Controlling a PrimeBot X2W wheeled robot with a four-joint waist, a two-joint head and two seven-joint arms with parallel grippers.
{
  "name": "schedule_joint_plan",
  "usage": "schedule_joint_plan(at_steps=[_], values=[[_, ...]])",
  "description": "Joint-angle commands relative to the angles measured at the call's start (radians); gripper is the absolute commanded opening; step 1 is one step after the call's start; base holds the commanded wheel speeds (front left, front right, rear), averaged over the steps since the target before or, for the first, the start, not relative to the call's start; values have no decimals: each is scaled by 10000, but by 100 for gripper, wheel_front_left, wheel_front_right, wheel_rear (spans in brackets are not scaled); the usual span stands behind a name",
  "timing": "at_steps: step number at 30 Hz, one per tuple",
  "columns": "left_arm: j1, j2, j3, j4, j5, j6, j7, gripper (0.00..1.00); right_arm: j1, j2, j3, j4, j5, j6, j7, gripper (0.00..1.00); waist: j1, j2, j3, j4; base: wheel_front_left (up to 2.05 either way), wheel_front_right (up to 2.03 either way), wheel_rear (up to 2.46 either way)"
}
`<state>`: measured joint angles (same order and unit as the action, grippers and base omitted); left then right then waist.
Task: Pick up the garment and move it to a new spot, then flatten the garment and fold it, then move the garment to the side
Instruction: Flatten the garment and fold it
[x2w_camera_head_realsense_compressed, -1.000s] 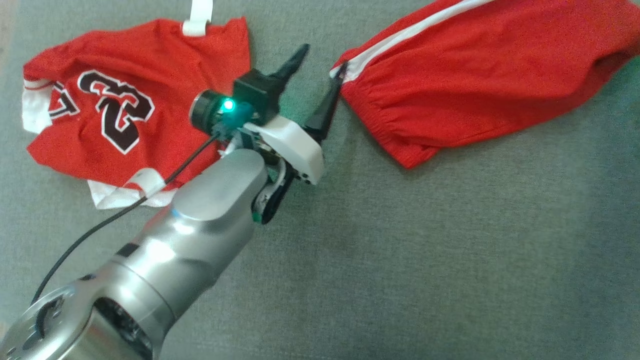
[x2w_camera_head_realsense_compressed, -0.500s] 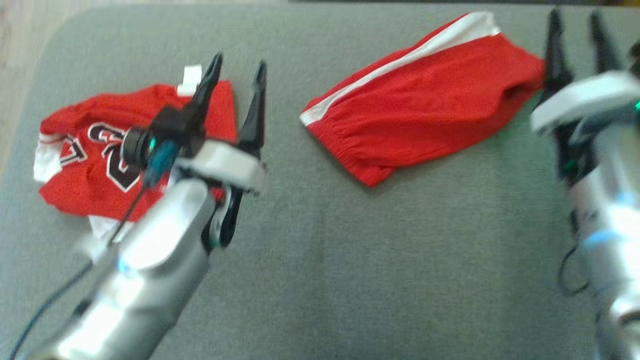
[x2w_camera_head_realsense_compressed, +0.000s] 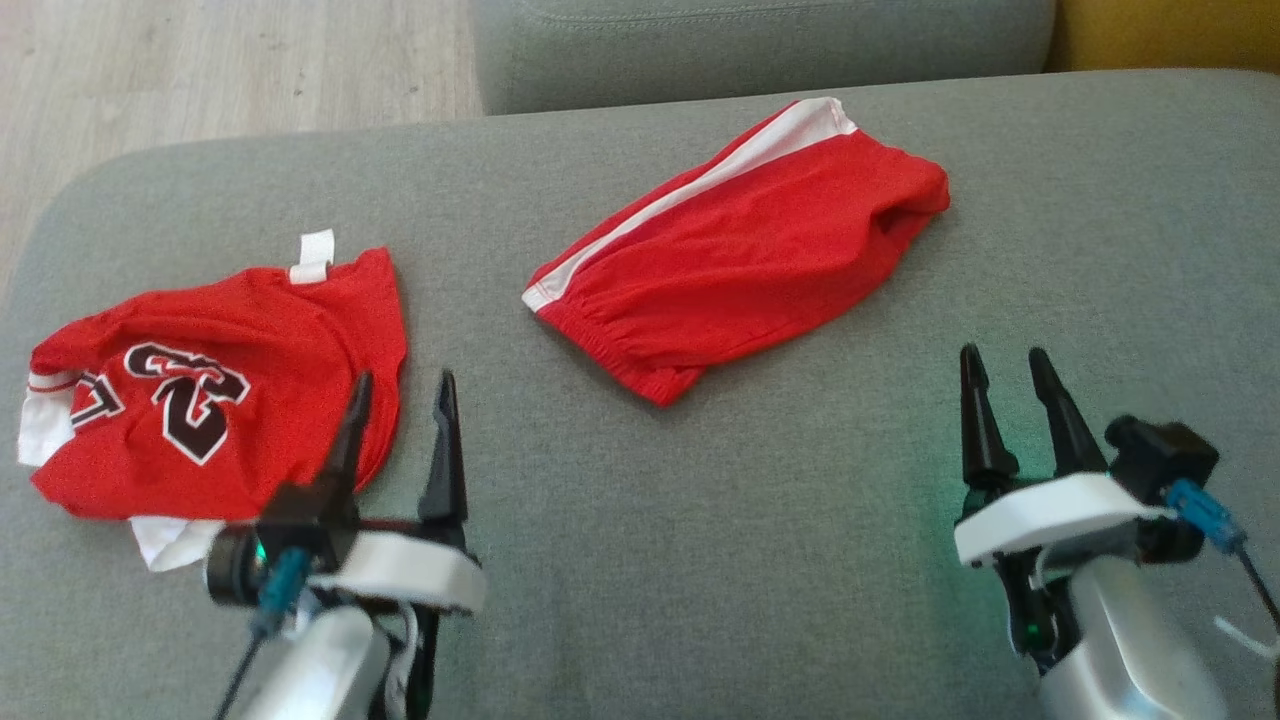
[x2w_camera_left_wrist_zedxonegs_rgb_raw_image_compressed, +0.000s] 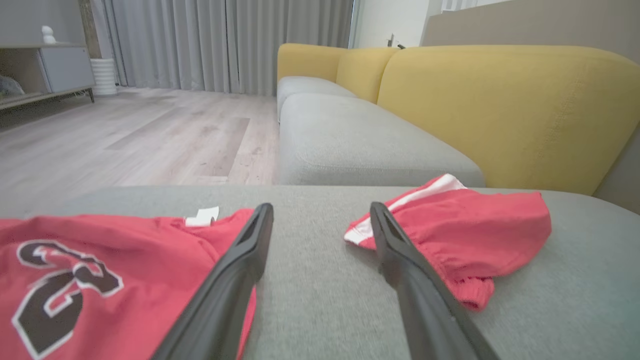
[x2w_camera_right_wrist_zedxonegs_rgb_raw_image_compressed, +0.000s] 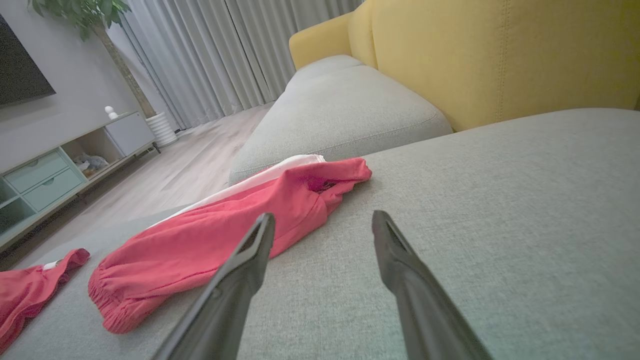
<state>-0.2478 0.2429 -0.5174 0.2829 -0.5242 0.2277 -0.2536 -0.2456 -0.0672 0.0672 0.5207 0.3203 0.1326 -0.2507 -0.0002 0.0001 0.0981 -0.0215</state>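
While both pale forearms rise from the bottom of the head view, the left gripper (x2w_camera_head_realsense_compressed: 404, 380) and the right gripper (x2w_camera_head_realsense_compressed: 1003, 352) point up the picture. Each has its two long dark fingers spread wide with nothing between them. Seen from the wrists, both lie low and nearly level over the grey fabric sofa cushion (x2w_camera_head_realsense_compressed: 700, 560).

The left gripper's outer finger crosses the near edge of the folded red jersey with black numerals (x2w_camera_head_realsense_compressed: 210, 400); whether they touch is unclear. The folded red shorts with a white side stripe (x2w_camera_head_realsense_compressed: 740, 260) lie flat farther back, between the grippers, touching neither.

The wrist views add the room beyond: grey pleated curtains (x2w_camera_left_wrist_zedxonegs_rgb_raw_image_compressed: 200, 45), a low cabinet with drawers (x2w_camera_right_wrist_zedxonegs_rgb_raw_image_compressed: 45, 170) and a leafy potted plant (x2w_camera_right_wrist_zedxonegs_rgb_raw_image_compressed: 85, 15).
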Motion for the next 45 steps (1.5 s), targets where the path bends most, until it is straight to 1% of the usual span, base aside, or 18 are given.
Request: schedule_joint_plan(at_steps=[1,5,10,14,19,22,25,26,31,35,40,44,45], values=[[-234,76,490,-342,127,-38,-81,100,-280,86,174,-462,-91,-19,-108,100,2,-1,1,-15,0,0,0],[2,-166,770,-363,495,-325,-81,100,-65,141,33,-868,-284,-19,35,100,2,-1,182,94,0,0,0],[-205,-411,970,-290,893,-668,-81,100,-351,158,-274,-1355,-668,-19,378,100,2,-1,642,356,0,0,0],[-402,-609,1128,-244,1125,-901,-81,100,-985,92,-733,-1603,-1142,-19,833,100,2,-1,1126,607,0,0,0],[-745,-841,1220,-92,1414,-1210,-81,100,-2345,-371,-1706,-1258,-1960,-19,1891,100,2,-1,1756,1012,0,0,0],[-1016,-1024,1288,-22,1558,-1360,-81,100,-3352,-613,-2281,-721,-2409,-19,2552,100,2,-1,2148,1276,0,0,0],[-1253,-1182,1362,47,1683,-1510,-81,100,-4298,-845,-2699,96,-2853,-19,3186,100,2,-1,2523,1511,0,0,0],[-1253,-1182,1362,47,1683,-1510,-81,100,-4298,-845,-2699,96,-2853,-19,3186,100,2,-1,2523,1511,0,0,0],[-1528,-1415,1467,177,1879,-1739,-82,100,-5565,-1085,-3129,1682,-3267,-19,4005,100,2,-1,2979,1859,0,0,0],[-1708,-1568,1584,240,1991,-1876,-82,100,-6274,-1445,-3268,2792,-3723,-19,4301,100,2,-1,3267,2112,0,0,0],[-1881,-1717,1736,273,2107,-2005,-82,100,-6908,-1882,-3451,3869,-4484,-19,4395,100,2,-1,3567,2355,0,0,0],[-1920,-1793,1881,285,2186,-2081,-82,100,-7225,-1869,-3603,4680,-4769,-19,4693,100,2,-1,3655,2389,0,0,0],[-1920,-1808,1919,295,2208,-2093,-82,100,-7290,-1849,-3571,4850,-4788,-19,4739,37,2,-1,3661,2374,0,0,0]])
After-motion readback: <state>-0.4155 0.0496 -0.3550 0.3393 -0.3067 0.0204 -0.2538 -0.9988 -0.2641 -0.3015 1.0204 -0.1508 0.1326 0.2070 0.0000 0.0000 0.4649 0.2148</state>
